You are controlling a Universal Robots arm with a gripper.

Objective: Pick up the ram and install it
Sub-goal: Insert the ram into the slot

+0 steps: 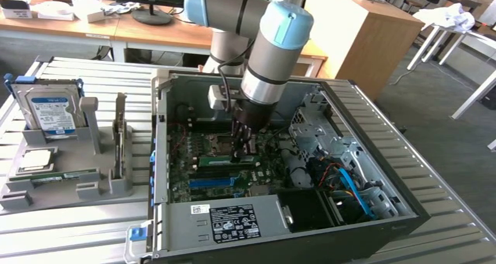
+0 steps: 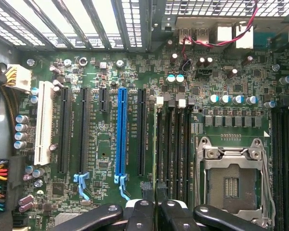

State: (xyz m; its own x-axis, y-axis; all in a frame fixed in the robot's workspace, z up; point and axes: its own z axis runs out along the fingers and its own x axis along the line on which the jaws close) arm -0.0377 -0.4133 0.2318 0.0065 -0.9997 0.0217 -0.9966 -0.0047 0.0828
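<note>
Ram (image 1: 220, 159) is light, thin and stiff but fragile, so best pinched on its 2 flat faces near mid-length, clear of the contact edge; it stands on edge over the memory slots (image 2: 176, 144) of the motherboard (image 2: 111, 62) inside the PC case (image 1: 349, 241), fingers (image 1: 250, 136) clamped nearly shut on it.

The bench (image 1: 69, 241) is of metal, and its top is made of long grey ribbed slats. Two things stand directly on it. An open computer case (image 1: 349, 236) lies on its side, from the centre towards 3 o'clock in the exterior view, with the open side up. At 9 o'clock, just beside the case, stands a grey parts holder (image 1: 50, 188) with several slots. Bare slats show at 7 o'clock and at 11 o'clock.
</note>
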